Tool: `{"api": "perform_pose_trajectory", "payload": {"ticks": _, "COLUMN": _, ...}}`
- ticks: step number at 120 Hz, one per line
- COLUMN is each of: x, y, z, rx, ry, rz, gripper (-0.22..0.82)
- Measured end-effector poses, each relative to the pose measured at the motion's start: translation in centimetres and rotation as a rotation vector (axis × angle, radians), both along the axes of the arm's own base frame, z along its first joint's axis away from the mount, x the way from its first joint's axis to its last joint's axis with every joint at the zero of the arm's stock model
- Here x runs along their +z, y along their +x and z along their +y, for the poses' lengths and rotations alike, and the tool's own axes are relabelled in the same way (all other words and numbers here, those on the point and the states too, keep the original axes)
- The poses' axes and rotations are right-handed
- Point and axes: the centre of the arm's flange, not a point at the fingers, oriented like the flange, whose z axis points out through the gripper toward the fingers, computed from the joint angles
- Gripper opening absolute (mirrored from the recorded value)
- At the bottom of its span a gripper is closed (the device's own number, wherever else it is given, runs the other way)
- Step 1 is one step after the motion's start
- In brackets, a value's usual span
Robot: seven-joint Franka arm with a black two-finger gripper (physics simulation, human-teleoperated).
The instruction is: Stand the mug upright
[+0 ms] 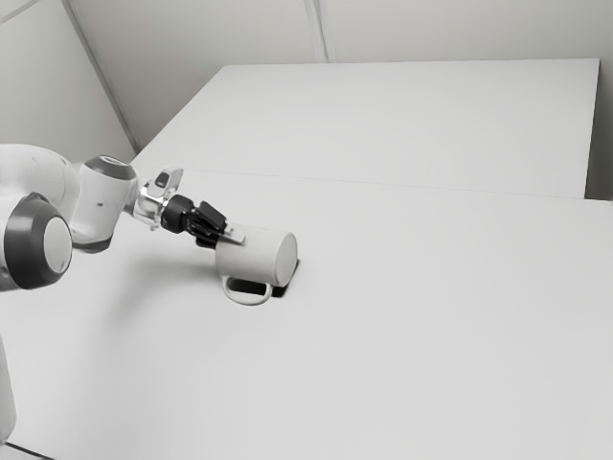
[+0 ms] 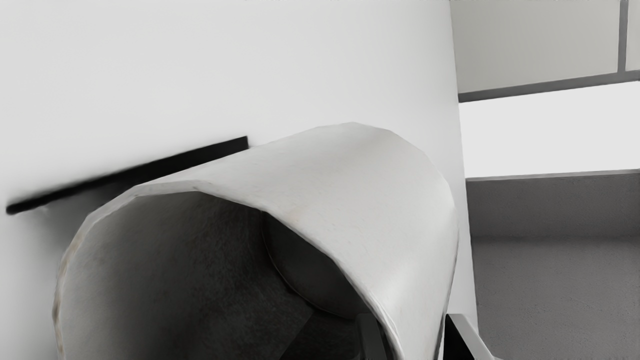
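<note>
The pale counter (image 1: 412, 355) spreads beneath the mug (image 1: 257, 254), which is on its side, mouth toward me. My claw (image 1: 231, 236) pinches the mug's wall, one finger (image 2: 371, 337) inside it, one outside. The handle (image 1: 247, 303) juts from the mug toward the exterior view's bottom.

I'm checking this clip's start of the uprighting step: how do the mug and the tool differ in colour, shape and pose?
Colour: the mug is pale; the tool is mostly black.
Shape: the mug is round and hollow with a loop handle; the tool is angular.
Pose: the mug is on its side; the tool slants down to its open end.
Shared: neither is upright.
</note>
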Motion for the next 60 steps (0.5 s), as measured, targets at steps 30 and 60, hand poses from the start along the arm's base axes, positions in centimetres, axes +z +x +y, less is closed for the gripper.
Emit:
{"api": "perform_pose_trajectory", "payload": {"ticks": 30, "x": 0.9, "y": 0.4, "z": -0.9, "rx": 0.005, "ry": -0.067, "rz": -0.048, "gripper": -0.14}}
{"api": "perform_pose_trajectory", "payload": {"ticks": 60, "x": 2.3, "y": 0.3, "z": -1.1, "rx": 0.003, "ry": -0.072, "rz": -0.083, "gripper": -0.17}}
